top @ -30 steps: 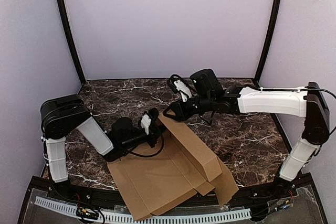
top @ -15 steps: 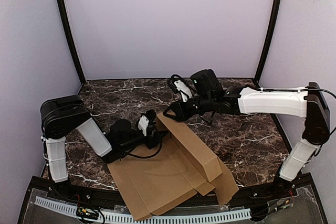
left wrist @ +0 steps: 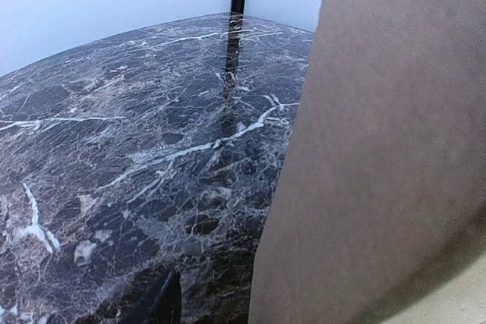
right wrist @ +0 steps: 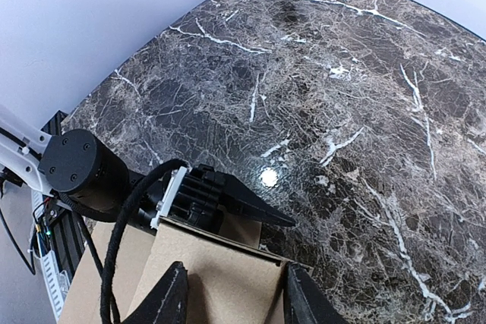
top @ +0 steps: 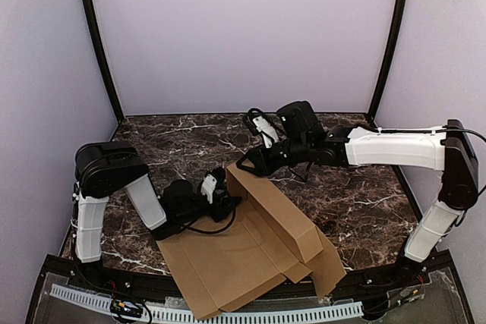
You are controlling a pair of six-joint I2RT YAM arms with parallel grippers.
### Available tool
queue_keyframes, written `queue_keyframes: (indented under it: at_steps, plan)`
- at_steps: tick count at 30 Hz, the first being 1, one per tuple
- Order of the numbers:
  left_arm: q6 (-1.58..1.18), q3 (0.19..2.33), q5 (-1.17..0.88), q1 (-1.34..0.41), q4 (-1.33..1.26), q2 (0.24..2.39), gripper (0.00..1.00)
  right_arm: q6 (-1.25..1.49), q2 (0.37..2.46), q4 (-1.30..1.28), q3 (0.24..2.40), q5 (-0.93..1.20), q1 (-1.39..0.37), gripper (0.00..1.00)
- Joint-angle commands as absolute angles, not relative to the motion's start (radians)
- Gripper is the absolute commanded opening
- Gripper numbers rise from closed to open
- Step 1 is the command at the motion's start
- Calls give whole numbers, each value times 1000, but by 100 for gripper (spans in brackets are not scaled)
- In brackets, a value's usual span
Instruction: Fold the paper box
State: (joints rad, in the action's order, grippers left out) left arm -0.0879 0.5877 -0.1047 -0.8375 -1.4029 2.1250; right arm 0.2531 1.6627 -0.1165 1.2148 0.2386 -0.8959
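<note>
The left gripper (top: 220, 191) is pressing at the box (top: 228, 259) wall's left face; whether its fingers are apart I cannot tell. The box (plain brown, unprinted) is lying near the table (top: 364, 202) front edge, its raised wall running diagonally back-left to front-right. The right gripper (top: 247, 163) is straddling that wall's far top corner, fingers spread.

A plain brown cardboard panel of the paper box (left wrist: 387, 157) is filling the right side, standing over the dark veined marble tabletop (left wrist: 129, 149).
</note>
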Motion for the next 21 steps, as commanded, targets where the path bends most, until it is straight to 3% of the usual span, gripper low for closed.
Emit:
queue_keyframes:
  at_steps: [1, 9, 13, 14, 16, 21]
  plan:
    - [-118, 620, -161, -825, -1437, 2146, 50, 253, 1687, -255, 1168, 249, -907, 41]
    - [-131, 665, -198, -824, -1431, 2183, 40, 258, 1677, -253, 1153, 242, -907, 41]
    - [-140, 683, -220, -824, -1431, 2193, 23, 260, 1672, -253, 1146, 240, -907, 41]
    - [-141, 685, -221, -824, -1431, 2193, 13, 259, 1671, -253, 1145, 240, -907, 41]
    - [-144, 684, -223, -822, -1432, 2194, 2, 261, 1671, -253, 1144, 238, -907, 41]
    - [-147, 680, -224, -821, -1438, 2194, 1, 258, 1670, -253, 1146, 240, -907, 41]
